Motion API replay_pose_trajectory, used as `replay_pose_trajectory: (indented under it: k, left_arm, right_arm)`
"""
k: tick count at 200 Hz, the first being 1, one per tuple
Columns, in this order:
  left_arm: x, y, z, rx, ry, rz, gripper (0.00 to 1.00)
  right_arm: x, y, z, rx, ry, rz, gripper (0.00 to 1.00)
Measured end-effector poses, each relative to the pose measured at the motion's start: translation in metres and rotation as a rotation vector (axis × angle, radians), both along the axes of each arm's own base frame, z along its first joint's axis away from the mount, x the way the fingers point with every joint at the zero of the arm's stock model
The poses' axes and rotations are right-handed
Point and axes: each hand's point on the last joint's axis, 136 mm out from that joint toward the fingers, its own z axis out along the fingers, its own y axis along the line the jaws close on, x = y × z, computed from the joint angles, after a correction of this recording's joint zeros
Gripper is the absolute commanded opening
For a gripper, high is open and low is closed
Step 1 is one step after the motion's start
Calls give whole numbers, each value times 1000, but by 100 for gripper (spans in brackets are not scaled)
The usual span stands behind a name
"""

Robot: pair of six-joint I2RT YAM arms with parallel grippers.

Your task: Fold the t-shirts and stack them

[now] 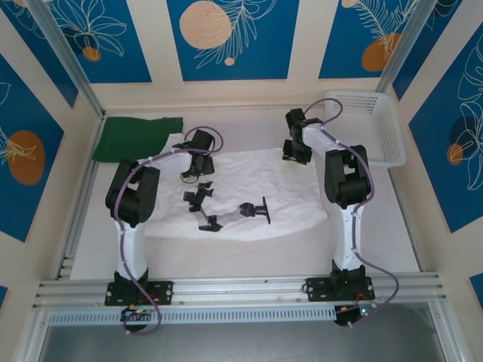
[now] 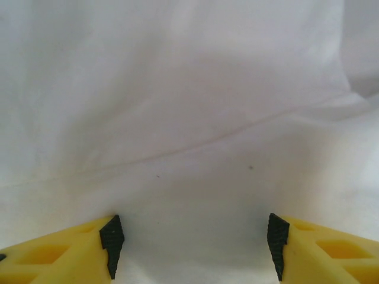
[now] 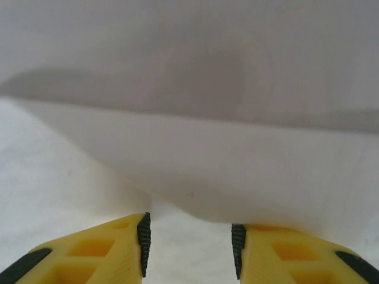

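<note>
Tabletop (image 1: 377, 226) holds the white t-shirt (image 1: 264, 188) under the spread left claw (image 2: 194, 245) and right claw (image 3: 190, 244), green t-shirt (image 1: 136, 137) and basket (image 1: 370, 128) behind.

The left arm (image 1: 132, 200) and right arm (image 1: 346, 177) reach forward, elbows raised, wrists bent downward. The left gripper (image 2: 194, 251) holds its jaws spread wide. The right gripper (image 3: 188, 245) is parted more narrowly, apparently clamping nothing.

The left arm (image 1: 130, 245) and right arm (image 1: 347, 234) share one build: white tubular links between bulky black joints, on black base plates (image 1: 138, 292). A greyish-purple cable (image 1: 383, 273) loops along each. The fingers (image 2: 53, 254) are yellow wedges, seemingly hollow-celled, tipped with black ribbed pads (image 2: 112, 242).
</note>
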Motion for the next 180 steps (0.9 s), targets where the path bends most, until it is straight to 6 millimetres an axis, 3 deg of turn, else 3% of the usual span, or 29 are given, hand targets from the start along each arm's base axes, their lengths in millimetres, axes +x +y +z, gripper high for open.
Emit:
replay_pose_trajectory:
  k: [53, 79, 99, 116, 141, 164, 180]
  left_arm:
    - [6, 14, -2, 3, -49, 58, 68]
    - [8, 15, -1, 3, -58, 61, 68]
    - [9, 14, 0, 3, -57, 59, 68]
    - [14, 12, 0, 3, -57, 53, 68]
    - [24, 7, 1, 7, -53, 37, 67]
    - [37, 3, 1, 9, -53, 36, 67]
    - [45, 0, 2, 10, -51, 29, 67]
  right_arm:
    - [31, -27, 4, -55, -36, -51, 43]
    - [46, -37, 26, -85, -90, -74, 44]
    - [55, -33, 43, -83, -140, -71, 44]
    - [48, -22, 52, -63, -156, -41, 44]
    - [14, 10, 55, 16, -122, 31, 43]
    - [-6, 35, 44, 77, -68, 84, 42]
    - [-8, 39, 30, 93, -29, 91, 41]
